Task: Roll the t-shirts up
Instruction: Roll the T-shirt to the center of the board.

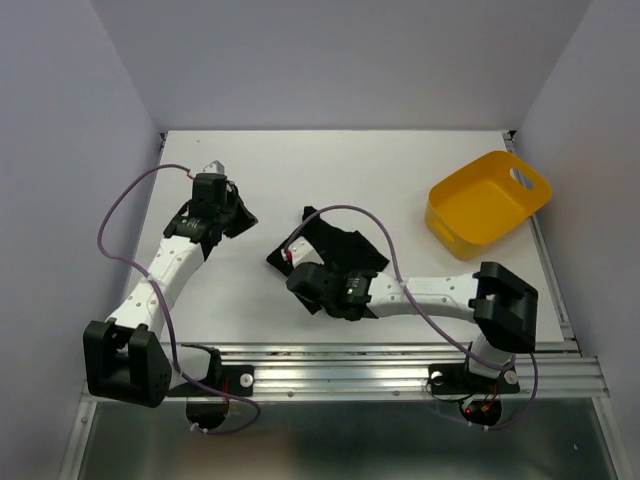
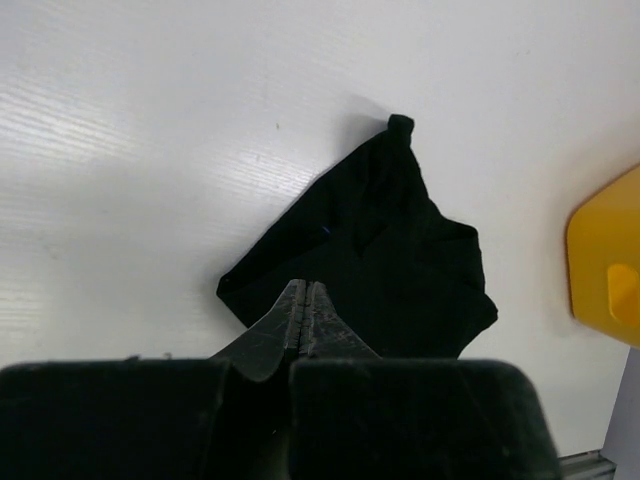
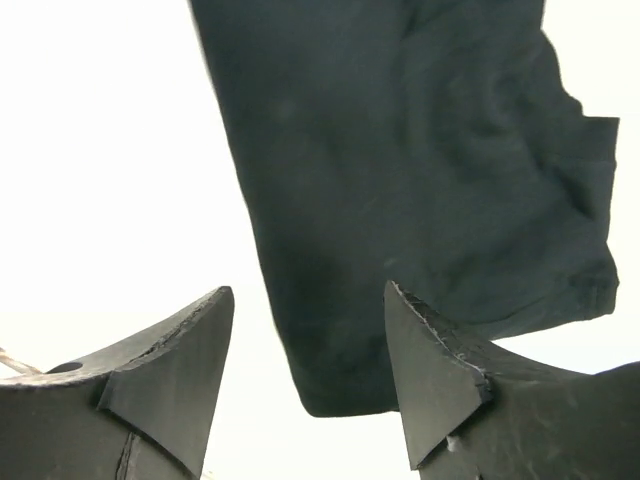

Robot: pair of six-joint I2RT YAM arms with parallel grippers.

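One black t-shirt (image 1: 338, 243) lies bunched mid worktop (image 1: 300, 160), yellow tub (image 1: 470, 235) at two o'clock. Above its end the right fingers (image 3: 170, 370) hang spread, released; the left fingers (image 2: 290, 320) are clenched, empty. Ungripped, the loose cloth may spring open.

Top cam's up high on the near side, looking down over the whole table (image 1: 350, 170). Both wrist cams aim down much closer — right one nearest — all three share the black t-shirt (image 1: 338, 243).

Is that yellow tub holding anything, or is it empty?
Empty: seen from above, the yellow tub shows only its bare yellow floor and walls, nothing inside.
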